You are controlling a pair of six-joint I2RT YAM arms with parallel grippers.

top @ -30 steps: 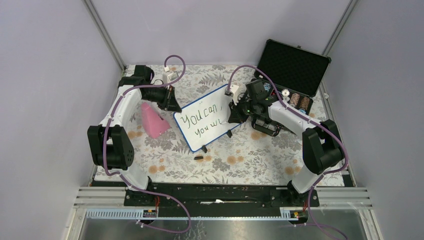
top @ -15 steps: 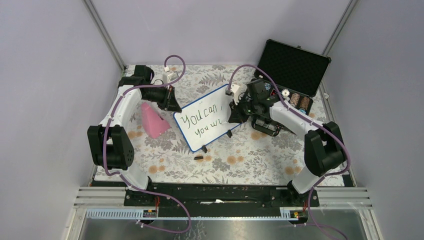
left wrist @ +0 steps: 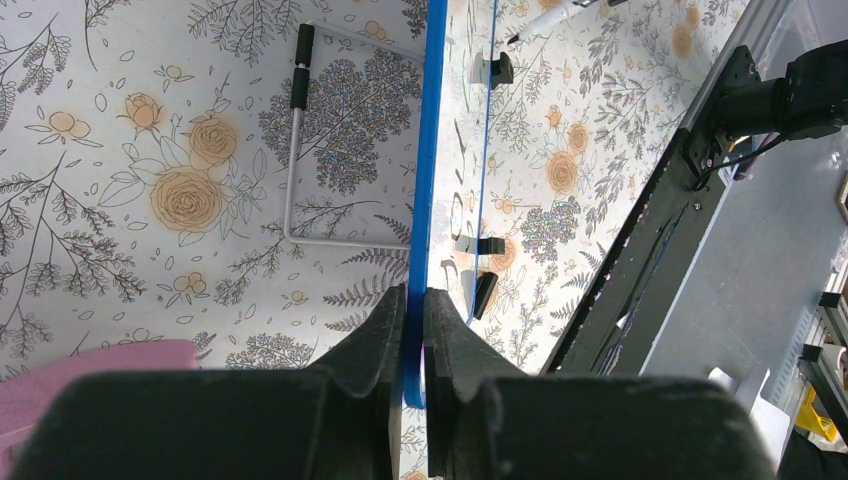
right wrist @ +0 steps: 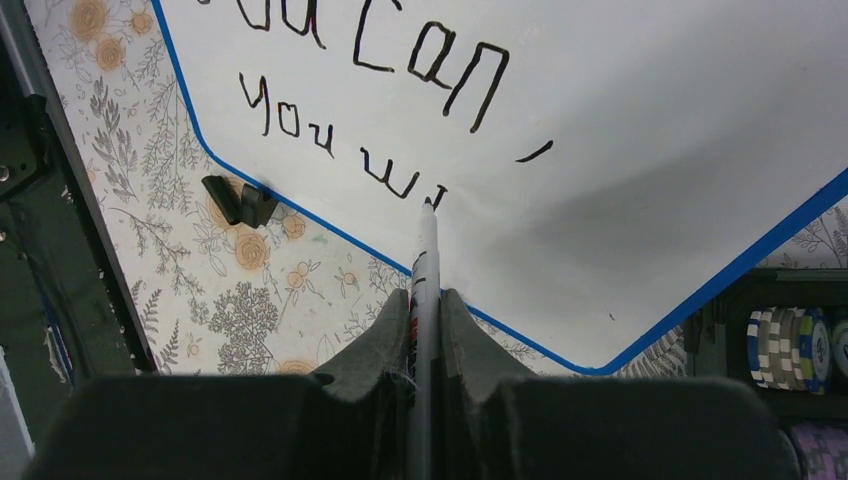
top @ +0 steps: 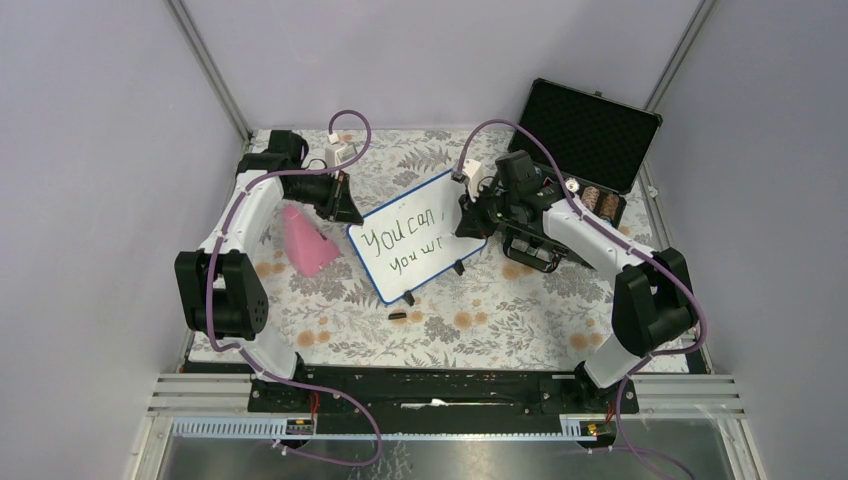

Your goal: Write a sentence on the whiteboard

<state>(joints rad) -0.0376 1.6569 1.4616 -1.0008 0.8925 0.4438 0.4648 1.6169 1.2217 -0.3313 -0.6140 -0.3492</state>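
We hold the slim white marker pen [right wrist: 427, 250] in our shut right gripper [right wrist: 427, 300], pointing straight ahead, its tip at the small blue-framed whiteboard [right wrist: 650, 120] beside the dark handwritten sentence [right wrist: 430, 65]; our left gripper [left wrist: 415, 300] clamps the board's edge between both arms

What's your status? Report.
Left hand shut on whiteboard edge. Right hand shut on marker, tip at board. Sentence unfinished at "wi". Nothing blocking.
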